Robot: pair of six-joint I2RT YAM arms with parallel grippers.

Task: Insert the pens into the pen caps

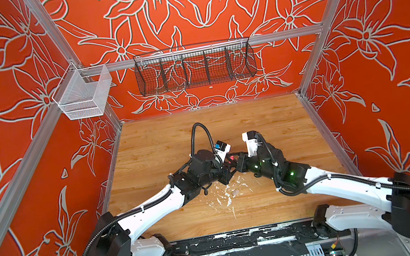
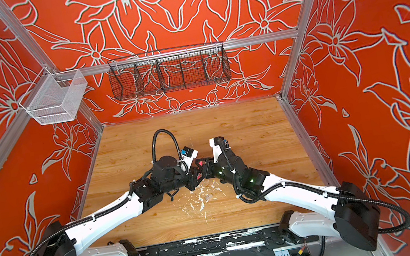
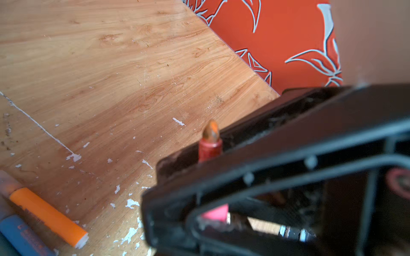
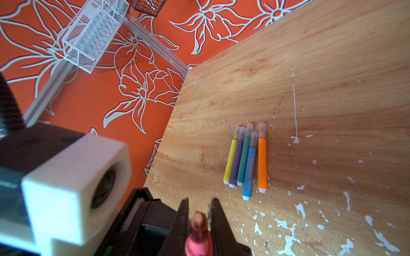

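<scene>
pink-red pen mid-air over counter centre, clenched in right claw, tip bare. left claw: grip unclear. clear cap lies at their 6 o'clock; best align tip square before pushing.

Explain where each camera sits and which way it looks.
Top views: twin camera high over the robot's base, looking down at the table; left arm and right arm show.
Left wrist: rides its arm, looks past the left hand at the pink-red pen.
Right wrist: rides its arm, looks past the right hand at five capped pens.
Both wrist views share the pink-red pen and orange pen.
</scene>
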